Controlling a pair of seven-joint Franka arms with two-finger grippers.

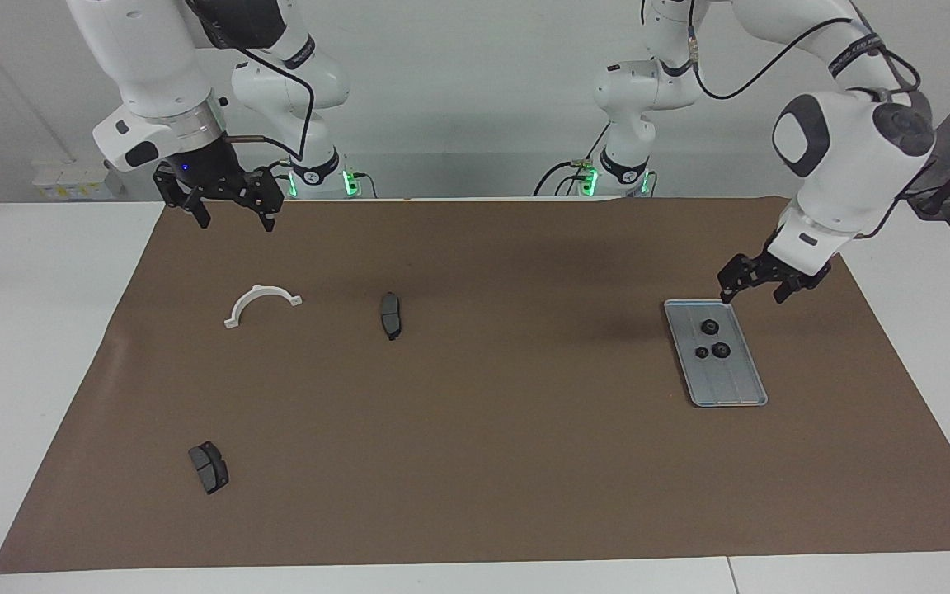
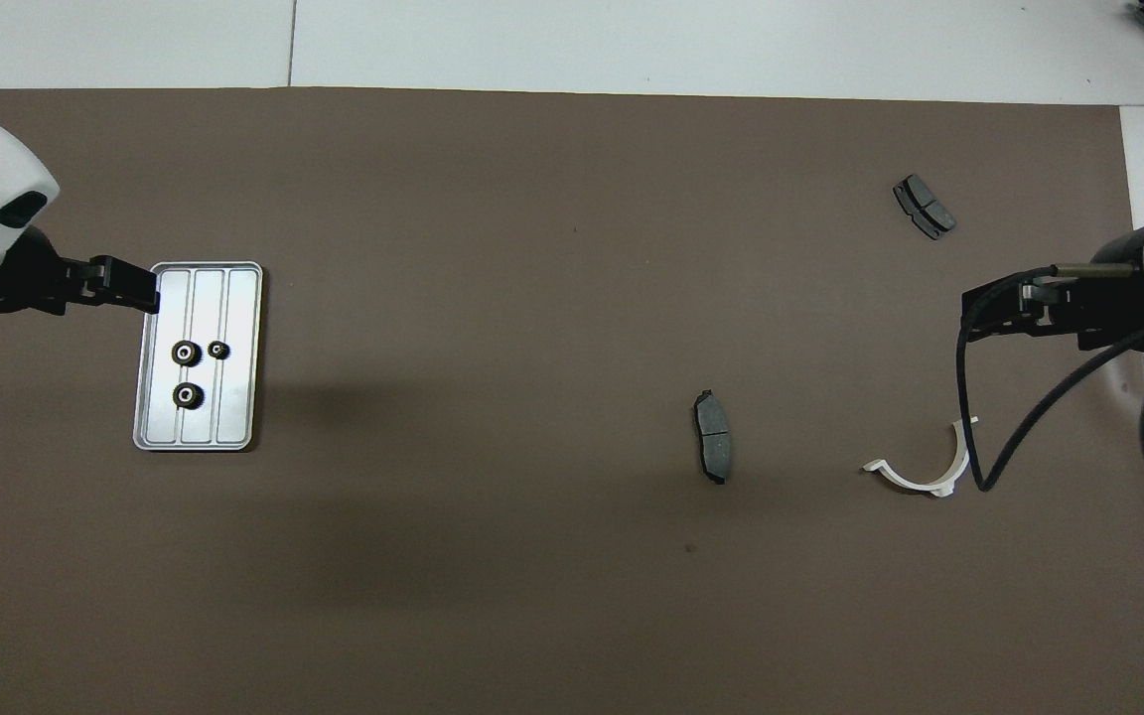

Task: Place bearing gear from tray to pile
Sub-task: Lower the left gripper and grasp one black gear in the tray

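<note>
The left gripper [image 1: 754, 289] hung with its jaws spread and nothing between them, near the tray's [image 1: 739, 394] end farther from the robots; in the overhead view the same gripper [image 2: 120, 288] lapped the tray's [image 2: 239, 417] corner at about ten o'clock, whereas the facing view showed it raised and apart from the metal; the right gripper [image 1: 232, 213] waited, also spread and empty, above the mat's right side as seen from overhead. Three black bearing gears [image 1: 712, 339] lay together in the tray's half nearer the robots; from overhead they read as two larger gears and one smaller [image 2: 219, 350], each with a pale centre, a detail the facing view did not give. The pile sat well apart toward the right arm's end: a white half-ring bracket [image 1: 261, 303], a dark brake pad [image 1: 390, 314] at its three o'clock in the facing view, and a second brake pad [image 1: 209, 467] farther from the robots, at the bracket's six o'clock. Everything rested on a brown mat [image 1: 475, 462] over a white table [image 1: 21, 346]; only the facing view showed the pale wall and the arm bases with green lights.
</note>
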